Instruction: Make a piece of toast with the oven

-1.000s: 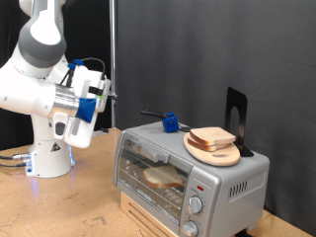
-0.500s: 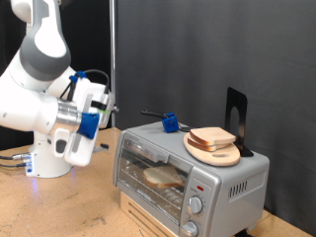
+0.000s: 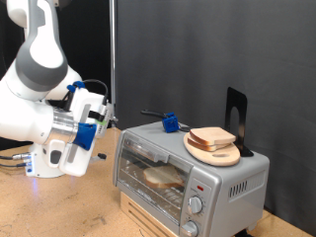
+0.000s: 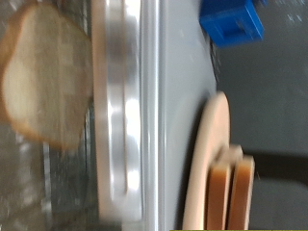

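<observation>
The silver oven [image 3: 188, 173] stands at the exterior view's lower right, with its glass door shut. Behind the glass a pale piece of toast [image 3: 164, 178] lies flat on the rack, and it also shows through the window in the wrist view [image 4: 43, 82]. My gripper [image 3: 102, 117] hangs in the air to the exterior view's left of the oven, apart from it and pointing toward it. Nothing shows between its fingers. The wrist view looks down over the oven's top [image 4: 178, 115] and the door's metal handle [image 4: 120, 106]; the fingers do not show there.
A round wooden plate [image 3: 215, 153] with two more bread slices [image 3: 211, 137] sits on the oven's top, also seen in the wrist view [image 4: 204, 164]. A black-handled tool [image 3: 170, 123] lies beside it. A black stand [image 3: 235, 118] rises behind. Two knobs [image 3: 195, 204] are on the right panel.
The arm has swung downward, and the hand has dropped lower on the exterior view's left of the oven. The oven, the plate and the bread have not moved.
</observation>
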